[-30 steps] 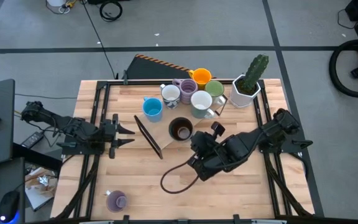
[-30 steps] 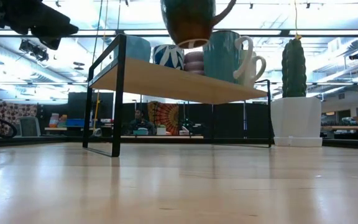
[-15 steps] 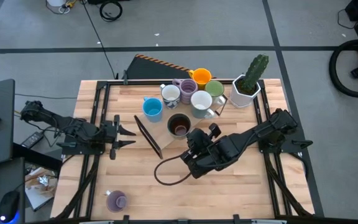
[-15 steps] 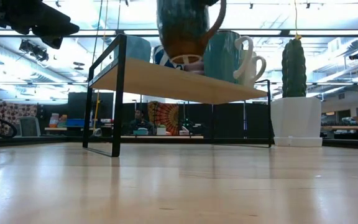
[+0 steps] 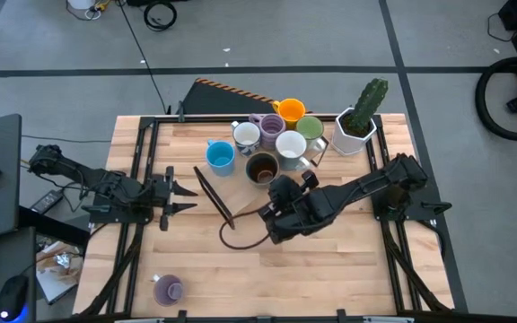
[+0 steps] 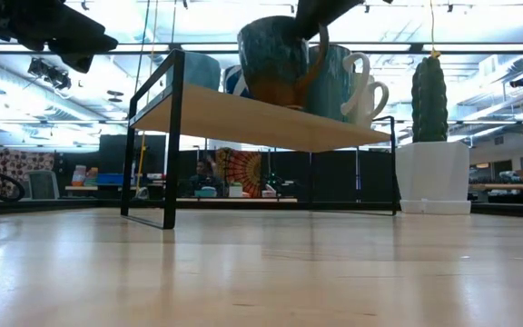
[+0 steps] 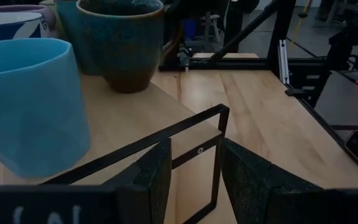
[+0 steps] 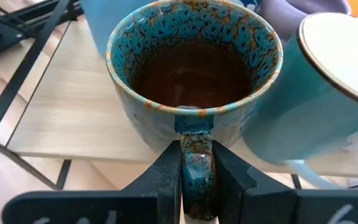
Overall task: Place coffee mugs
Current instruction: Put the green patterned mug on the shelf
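My right hand [image 8: 191, 180] pinches the dark brown mug [image 8: 194, 78] by its handle.
I see it at frame centre on the wooden shelf [image 5: 236, 184], beside the blue mug [image 5: 220, 156]; my left hand [image 7: 194, 180] waits open, centre-left over the bench [image 5: 330, 278].

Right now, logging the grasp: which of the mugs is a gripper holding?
The dark brown mug, speckled teal; the right gripper pinches its handle. The others stand free.

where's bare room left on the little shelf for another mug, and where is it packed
Bare wood remains on the shelf at its near corner, between the blue mug and the black frame edge, in front of the dark brown mug pinched by the right gripper. The back is packed: white, purple, orange and green mugs bunch together beside the cactus pot.
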